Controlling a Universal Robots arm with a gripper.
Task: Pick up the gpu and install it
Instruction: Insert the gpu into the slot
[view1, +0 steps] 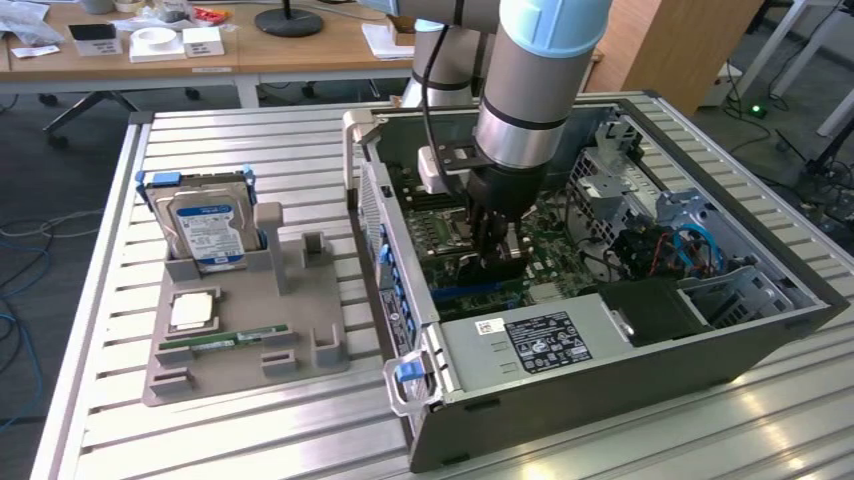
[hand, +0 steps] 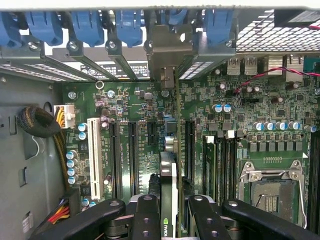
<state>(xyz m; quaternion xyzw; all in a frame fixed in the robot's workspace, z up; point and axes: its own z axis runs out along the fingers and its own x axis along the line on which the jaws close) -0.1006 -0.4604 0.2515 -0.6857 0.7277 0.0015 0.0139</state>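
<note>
**Gpu gripped edge-on above the motherboard slots; seating not confirmed**

The gpu (hand: 169, 172), a thin flat dark-faced expansion card on a green circuit board with a silvery metal bracket (hand: 170, 52) at one end, is clamped narrowly between the black jaws. In the wrist view it is seen edge-on. It is held inside the open grey computer case (view1: 587, 370), which stands on the slatted aluminium counter (view1: 267, 430) towards the exterior view's right. The card runs over the green motherboard (hand: 130, 105) between two long black expansion slots (hand: 132, 150). Its bracket is up against the rear slot frame, just beside the blue plastic retention clips (hand: 87, 25). The slot under the card is hidden by the card itself, so it cannot be told whether the edge connector has entered it.

Well apart, on the exterior view's left, a grey parts tray (view1: 240, 370) carries a blue-labelled silver hard drive (view1: 207, 225) and a slim green RAM stick (view1: 220, 342).

Several risks are judged likely:

- If the card is slightly off line or tilted, its edge could be pressed onto the slot wall or onto nearby capacitors.
- The bracket tongue could be caught on the rear frame, leaving that end high.
- With a grip taken at one end only, the card could be pivoted or slipped in the jaws under downward force.
</note>
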